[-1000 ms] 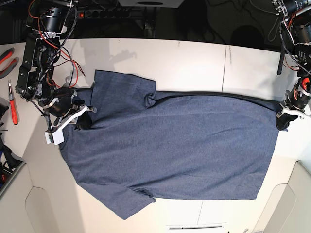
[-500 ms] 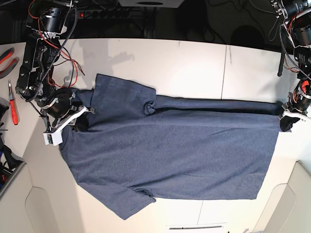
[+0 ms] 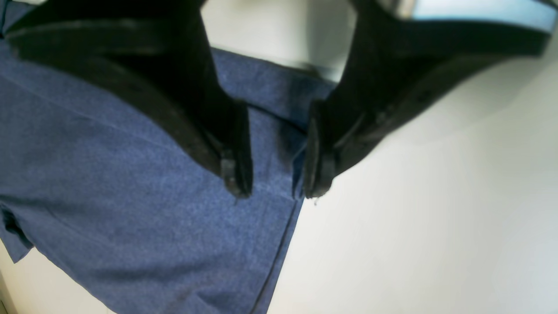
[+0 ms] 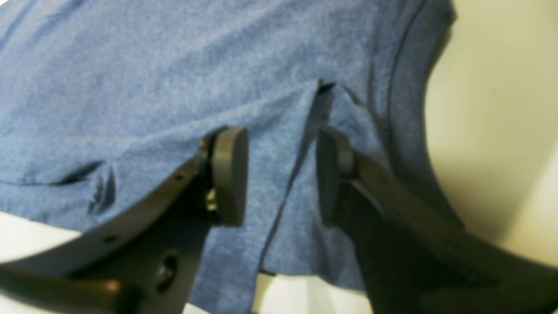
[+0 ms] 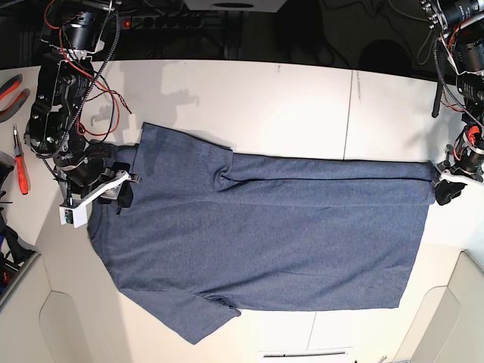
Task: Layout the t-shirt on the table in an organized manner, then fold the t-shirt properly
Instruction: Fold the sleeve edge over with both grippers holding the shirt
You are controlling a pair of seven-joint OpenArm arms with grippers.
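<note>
The navy t-shirt (image 5: 265,234) lies spread flat on the white table (image 5: 287,98), collar end to the left and hem to the right, no lettering showing. A narrow band along its far edge is folded over. My right gripper (image 5: 119,198) is at the collar and shoulder; in its wrist view it (image 4: 279,174) is open, and a raised crease of the shirt (image 4: 130,87) runs between the pads (image 4: 229,174) untouched. My left gripper (image 5: 445,193) hangs over the far hem corner. It (image 3: 272,192) is open, its fingertips (image 3: 237,183) just above the shirt (image 3: 109,174).
Red-handled tools (image 5: 19,162) lie at the table's left edge. A dark seam line (image 5: 349,113) crosses the tabletop. A power strip (image 5: 174,21) and cables sit behind the far edge. Pale rounded panels (image 5: 454,318) flank the front corners.
Both grippers have opened and let go of the shirt. The right arm pulled the collar end a little leftward, and the cloth along the far edge now lies flatter and straighter.
</note>
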